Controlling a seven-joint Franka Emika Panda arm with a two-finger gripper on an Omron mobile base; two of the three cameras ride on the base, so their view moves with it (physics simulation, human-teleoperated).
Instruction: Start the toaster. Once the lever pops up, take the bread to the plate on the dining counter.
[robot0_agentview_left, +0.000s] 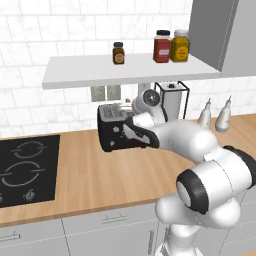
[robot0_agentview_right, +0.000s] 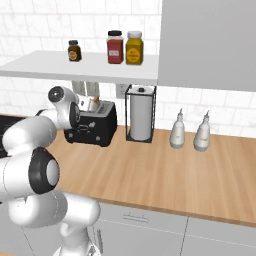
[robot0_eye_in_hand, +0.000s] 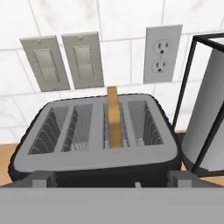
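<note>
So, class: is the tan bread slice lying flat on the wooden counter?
No, the tan bread slice stands upright in a slot of the black toaster.

On the shelf (robot0_agentview_right: 80, 67) above the toaster (robot0_agentview_right: 92, 129) stand three jars (robot0_agentview_right: 115, 47). One bread slice (robot0_eye_in_hand: 114, 117) sits in the toaster; right of the toaster stand one wire-framed paper towel holder (robot0_agentview_right: 140, 114) and two white bottles (robot0_agentview_right: 177, 130). Behind the toaster are two light switches (robot0_eye_in_hand: 46, 64) and one outlet (robot0_eye_in_hand: 162, 54).
</note>
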